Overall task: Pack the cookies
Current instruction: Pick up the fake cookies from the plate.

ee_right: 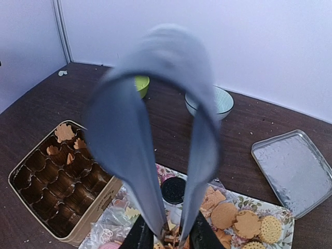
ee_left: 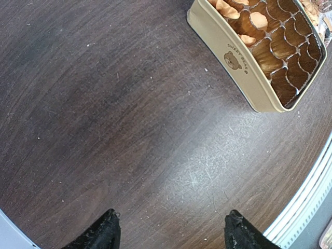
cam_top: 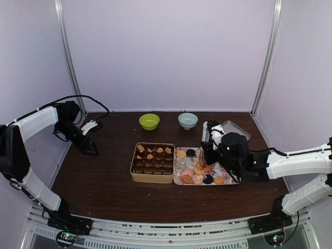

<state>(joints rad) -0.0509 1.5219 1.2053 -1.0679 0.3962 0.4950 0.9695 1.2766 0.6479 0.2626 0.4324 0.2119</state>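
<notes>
The right gripper [ee_right: 171, 236] is pressed together on a pair of grey tongs [ee_right: 124, 140], one black finger on each arm. The tongs point down into the flowered tray [ee_right: 106, 228], where most of the cookies [ee_right: 244, 223] lie loose: tan rounds, a dark one, a pink one. Something brownish seems to sit between the tong tips, but the view there is too blurred to be sure.

Just left of the tray stands the tan tin [cam_top: 152, 178] – a few cookies fill its far paper cups.

The left gripper [ee_left: 171, 233] hangs over bare counter [ee_left: 129, 104], fingers apart and holding nothing.

At the back are a green bowl [cam_top: 149, 121], a pale blue bowl [cam_top: 188, 120] and a metal pan [ee_right: 293, 168].
</notes>
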